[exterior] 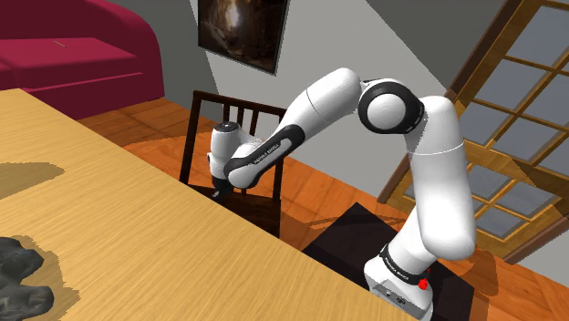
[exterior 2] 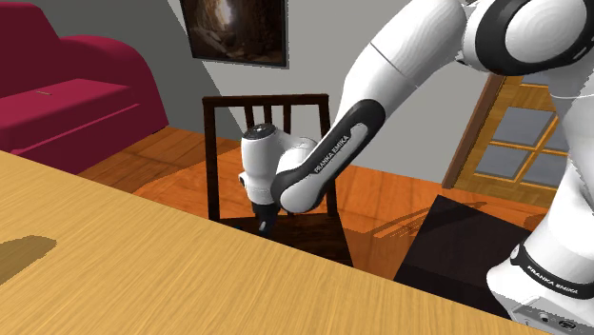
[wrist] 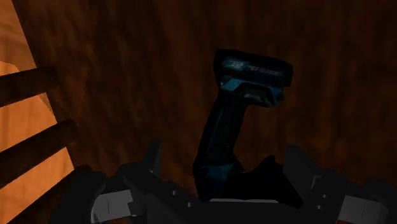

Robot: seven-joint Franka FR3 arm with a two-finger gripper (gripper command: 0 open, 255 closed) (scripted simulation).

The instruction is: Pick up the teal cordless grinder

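We are holding the gripper (wrist: 224, 153) with fingers apart, straddling the teal cordless grinder (wrist: 254, 73) on the chair seat (wrist: 127, 70), so closing can clamp it.

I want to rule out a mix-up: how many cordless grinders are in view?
1. The grinder lies on a dark wooden surface, between the open gripper's fingers. Dark lumps on the table are too unclear to name.
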